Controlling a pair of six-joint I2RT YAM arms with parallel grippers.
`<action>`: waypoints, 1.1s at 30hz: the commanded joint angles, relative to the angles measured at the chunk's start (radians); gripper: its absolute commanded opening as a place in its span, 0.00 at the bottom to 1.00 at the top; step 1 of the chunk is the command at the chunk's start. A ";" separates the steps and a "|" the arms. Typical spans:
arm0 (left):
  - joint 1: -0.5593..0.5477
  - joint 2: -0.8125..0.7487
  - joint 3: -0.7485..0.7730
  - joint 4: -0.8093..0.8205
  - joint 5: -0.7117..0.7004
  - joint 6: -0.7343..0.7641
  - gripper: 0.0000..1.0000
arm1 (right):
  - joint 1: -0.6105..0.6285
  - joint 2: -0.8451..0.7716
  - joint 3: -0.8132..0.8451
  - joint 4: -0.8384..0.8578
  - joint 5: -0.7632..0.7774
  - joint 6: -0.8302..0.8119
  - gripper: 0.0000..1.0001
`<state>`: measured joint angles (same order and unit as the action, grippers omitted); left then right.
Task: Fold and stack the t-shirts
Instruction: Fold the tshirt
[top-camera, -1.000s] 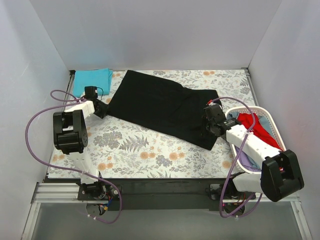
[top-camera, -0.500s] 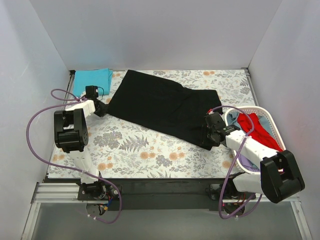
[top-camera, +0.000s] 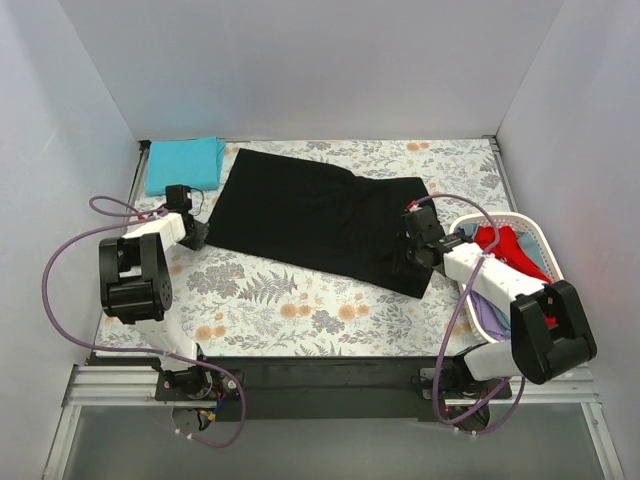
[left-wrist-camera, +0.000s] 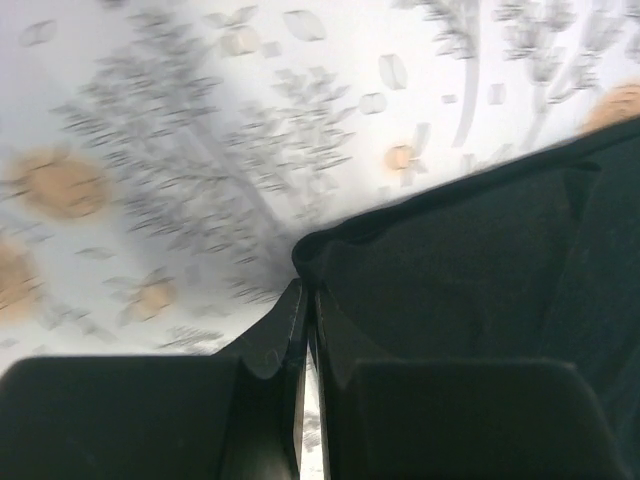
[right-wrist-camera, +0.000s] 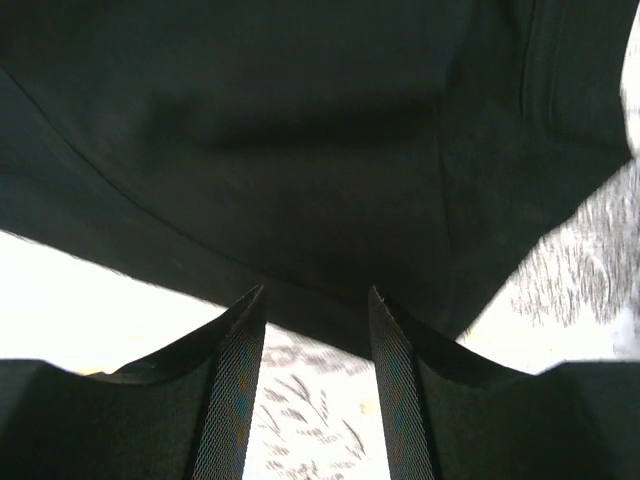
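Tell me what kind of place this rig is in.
Probably a lab test cell staged for laundry: plain white walls box in a floral-covered table, with a black t-shirt spread out and a white laundry basket beside it.

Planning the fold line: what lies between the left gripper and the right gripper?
In the top view, the black t-shirt fills the stretch from the left gripper to the right gripper, spread on the floral table covering.

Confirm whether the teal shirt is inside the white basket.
No, the folded teal shirt lies at the far left corner, well apart from the white basket at the right.
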<state>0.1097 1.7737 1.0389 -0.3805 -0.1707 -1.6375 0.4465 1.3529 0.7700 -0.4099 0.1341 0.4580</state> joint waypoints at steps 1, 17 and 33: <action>0.031 -0.089 -0.069 -0.119 -0.090 -0.025 0.00 | 0.001 0.052 0.075 0.045 -0.024 -0.030 0.52; 0.096 -0.549 -0.422 -0.241 -0.190 -0.222 0.00 | 0.017 -0.056 -0.195 0.102 -0.116 -0.007 0.56; 0.094 -0.657 -0.294 -0.313 -0.156 -0.007 0.31 | 0.029 -0.548 -0.177 -0.194 -0.146 0.116 0.59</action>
<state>0.2001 1.1835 0.5991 -0.6453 -0.2714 -1.7557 0.4660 0.8085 0.4416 -0.5343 -0.0250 0.5735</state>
